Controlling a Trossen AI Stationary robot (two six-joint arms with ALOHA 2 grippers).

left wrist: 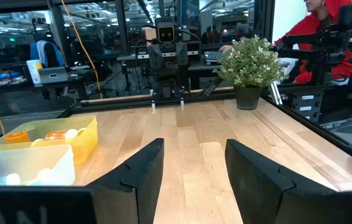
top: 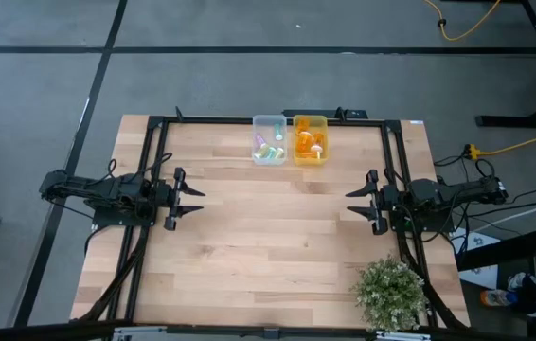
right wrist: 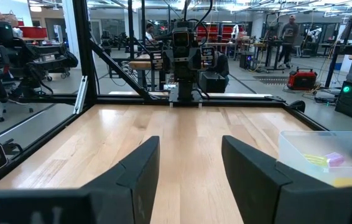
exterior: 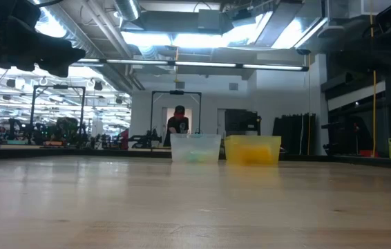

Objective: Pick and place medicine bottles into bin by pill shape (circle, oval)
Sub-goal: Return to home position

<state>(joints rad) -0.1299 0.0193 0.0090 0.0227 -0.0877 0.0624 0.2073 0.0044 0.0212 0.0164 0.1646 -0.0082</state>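
Two grippers, left gripper and right gripper, flank the clear bin from well apart in the high view. Medicine bottles lie inside it and in the yellow bin just beside it. Low view agrees. Wrist views show fingers spread and empty, so I'd settle both arms level.

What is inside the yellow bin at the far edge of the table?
Orange medicine bottles lie in the yellow bin, at least one with a white cap. They overlap, so their number is unclear, and the pills inside cannot be seen.

Wooden table bears clear bin, yellow bin, plant.
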